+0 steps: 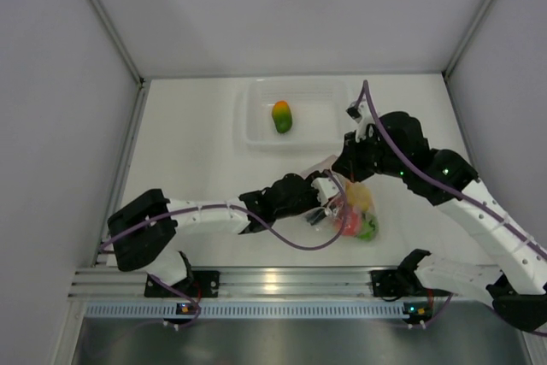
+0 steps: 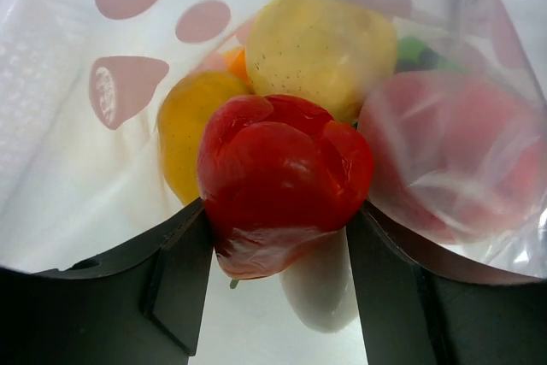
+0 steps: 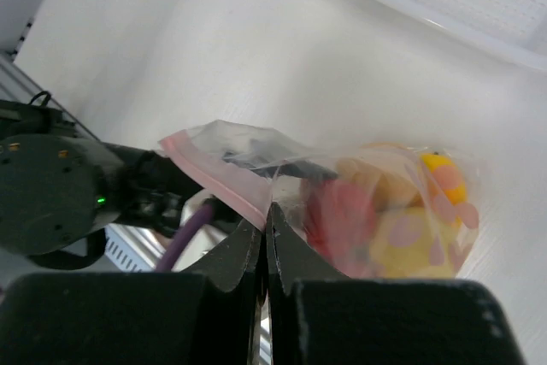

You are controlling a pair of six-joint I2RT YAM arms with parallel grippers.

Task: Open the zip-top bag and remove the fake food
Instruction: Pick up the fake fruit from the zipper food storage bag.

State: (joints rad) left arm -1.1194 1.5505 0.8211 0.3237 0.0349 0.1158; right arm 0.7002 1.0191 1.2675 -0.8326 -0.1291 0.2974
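Note:
The zip-top bag (image 1: 357, 209) lies at the table's front middle with its mouth open and several fake foods inside. My left gripper (image 1: 328, 200) reaches into the mouth. In the left wrist view the left gripper (image 2: 278, 224) is shut on a red pepper (image 2: 282, 173), which touches both fingers. A yellow fruit (image 2: 320, 49), an orange one (image 2: 188, 126), a white piece (image 2: 318, 284) and a red one behind plastic (image 2: 453, 151) lie around it. My right gripper (image 3: 267, 211) is shut on the bag's pink zip strip (image 3: 218, 175) and holds that edge up (image 1: 346, 168).
A rigid clear tub (image 1: 256, 130) stands behind the bag and holds an orange-green fruit (image 1: 281, 116). White walls enclose the table on the left, back and right. A metal rail (image 1: 273, 284) runs along the front edge.

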